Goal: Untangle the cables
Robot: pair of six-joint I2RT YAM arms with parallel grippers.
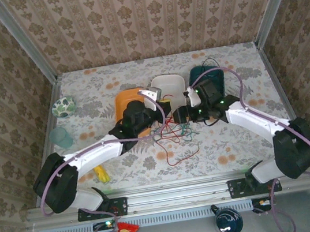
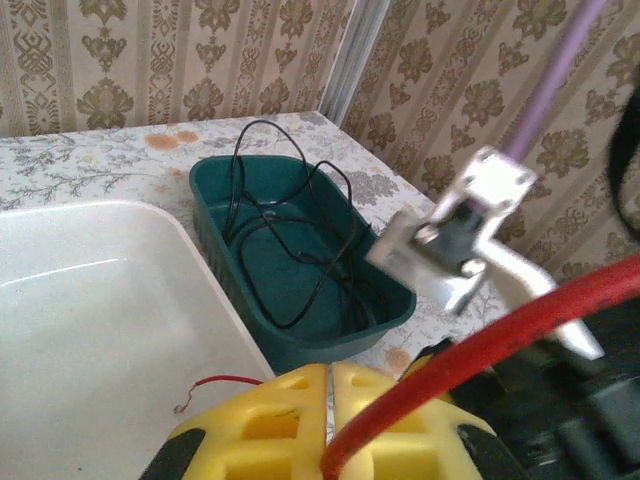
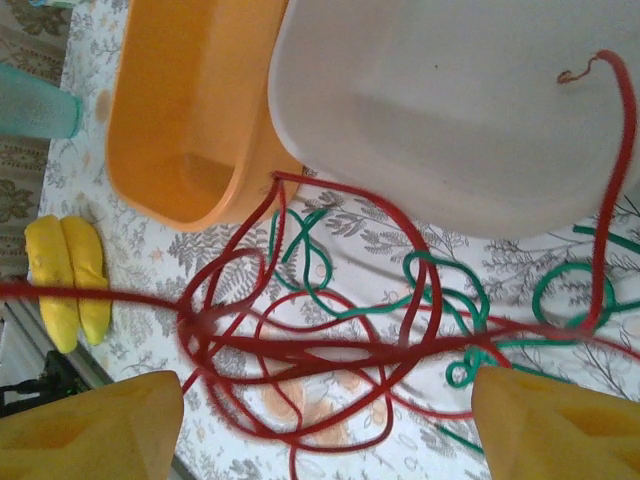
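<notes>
Left claw (image 2: 328, 425) grips the red cable (image 2: 480, 340) at the white tray's (image 2: 215, 290) edge; right claw (image 3: 325, 410) gapes over the green cable (image 3: 465, 362).

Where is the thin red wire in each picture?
Top external: thin red cable loops mid-table, between the arms.
Left wrist: bottom centre to right edge, pinched in left arm's yellow fingers.
Right wrist: tangled across the middle.
Shared landmark: white plastic tray.

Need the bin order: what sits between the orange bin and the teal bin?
The white bin, between orange bin and teal bin, shown in the top view.
</notes>
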